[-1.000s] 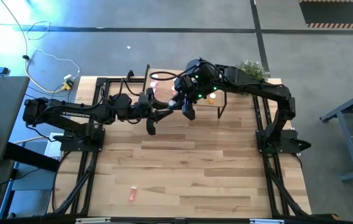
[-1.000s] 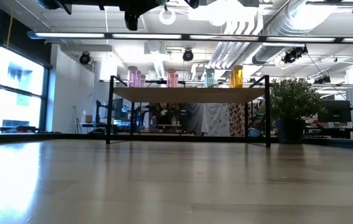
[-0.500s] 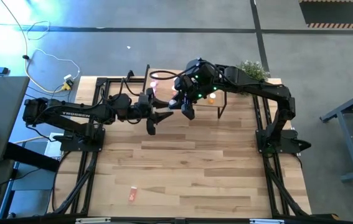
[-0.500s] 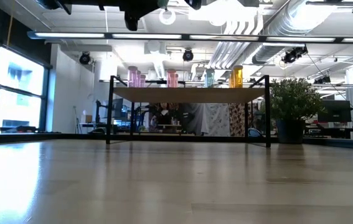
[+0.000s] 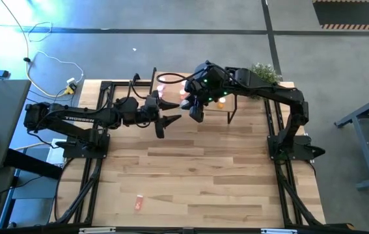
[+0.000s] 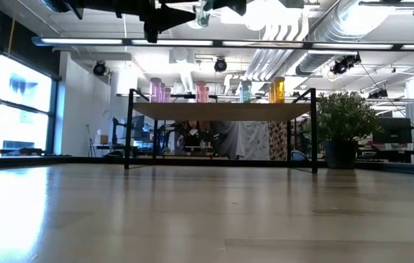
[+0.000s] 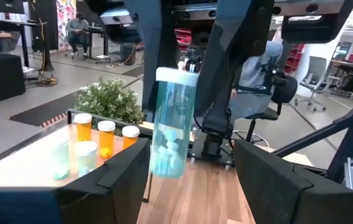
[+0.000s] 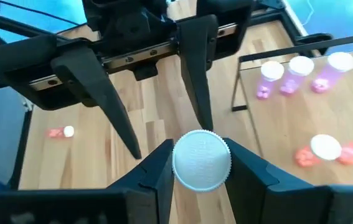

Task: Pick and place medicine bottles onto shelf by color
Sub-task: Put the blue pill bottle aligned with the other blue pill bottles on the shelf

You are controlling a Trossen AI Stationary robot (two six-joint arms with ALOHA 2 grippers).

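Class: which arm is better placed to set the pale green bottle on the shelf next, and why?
The right: its gripper already clamps the pale green bottle beside the shelf; the left gripper is open, holding nothing.

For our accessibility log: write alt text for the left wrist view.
A pale green bottle hangs upright in the right hand, before the left hand's open fingers. Orange bottles stand on the shelf beside a plant.

Pale green bottle, white cap; orange bottles on light-wood shelf.
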